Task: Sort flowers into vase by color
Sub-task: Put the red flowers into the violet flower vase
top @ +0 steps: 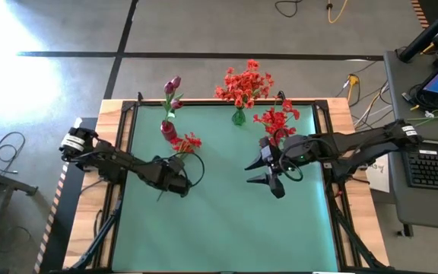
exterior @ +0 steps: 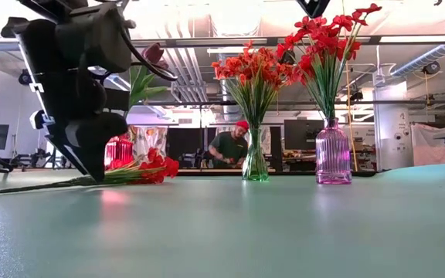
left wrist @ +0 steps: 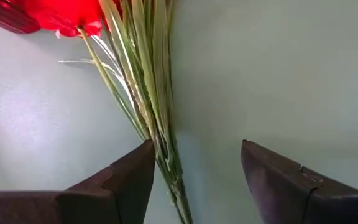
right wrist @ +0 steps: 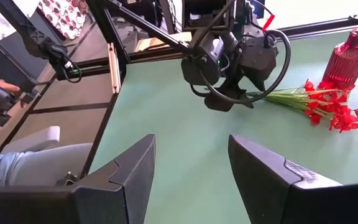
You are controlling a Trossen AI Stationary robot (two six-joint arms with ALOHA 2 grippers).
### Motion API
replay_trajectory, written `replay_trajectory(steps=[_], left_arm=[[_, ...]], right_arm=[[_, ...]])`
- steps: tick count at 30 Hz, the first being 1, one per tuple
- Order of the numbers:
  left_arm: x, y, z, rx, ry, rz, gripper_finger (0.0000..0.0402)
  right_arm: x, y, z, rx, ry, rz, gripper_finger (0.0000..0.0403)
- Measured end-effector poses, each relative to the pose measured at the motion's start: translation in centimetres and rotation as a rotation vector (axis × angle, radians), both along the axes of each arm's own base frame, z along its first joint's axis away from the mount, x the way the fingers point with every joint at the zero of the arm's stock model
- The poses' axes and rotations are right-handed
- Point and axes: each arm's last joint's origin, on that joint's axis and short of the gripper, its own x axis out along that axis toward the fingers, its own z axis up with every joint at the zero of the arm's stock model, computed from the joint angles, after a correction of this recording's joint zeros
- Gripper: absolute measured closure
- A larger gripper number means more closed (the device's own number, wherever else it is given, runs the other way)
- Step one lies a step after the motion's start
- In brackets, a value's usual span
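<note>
With its fingers part open, the left gripper (top: 175, 183) is set over the stalks of a red spray (top: 188, 142) lying left of centre, beside the red vase (top: 169, 130). Centre-right, the right gripper (top: 268, 176) is held open, empty.

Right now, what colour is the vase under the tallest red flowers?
Pink, ribbed glass vase; clearest in the low view.

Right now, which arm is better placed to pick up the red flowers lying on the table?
Left. The left gripper is open with the red flowers' stems between its fingers. The right gripper hovers mid-table, well away from them.
</note>
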Motion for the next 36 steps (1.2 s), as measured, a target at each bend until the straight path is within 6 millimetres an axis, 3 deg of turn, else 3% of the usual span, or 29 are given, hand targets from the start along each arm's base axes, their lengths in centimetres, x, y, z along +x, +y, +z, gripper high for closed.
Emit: replay_trajectory(steps=[6, 12, 17, 24, 31, 36], left_arm=[[-0.5, 0.7, -0.2, 0.019, 0.059, 0.007, 0.0165], [-1.0, 1.6, -1.6, 0.011, 0.031, 0.037, 0.0177], [-1.0, 1.6, -2.1, 0.004, -0.005, 0.048, 0.0234], [-1.1, 1.5, -2.1, 0.026, -0.022, 0.075, 0.0382], [-0.6, 0.2, -1.3, 0.045, -0.075, 0.031, 0.0397], [0.0, -2.0, 0.8, 0.064, -0.159, -0.105, 0.0400]], right_arm=[[0.1, 0.0, 0.3, -0.011, -0.035, 0.007, 0.0209], [0.2, 0.0, 0.3, -0.011, -0.043, 0.007, 0.0209], [0.2, 0.0, 0.3, -0.010, -0.039, 0.007, 0.0209], [0.2, 0.0, 0.3, -0.007, -0.036, 0.006, 0.0209], [0.0, 0.9, 0.2, -0.007, -0.034, 0.039, 0.0209], [-0.2, 1.9, -0.1, -0.010, -0.025, 0.078, 0.0209]])
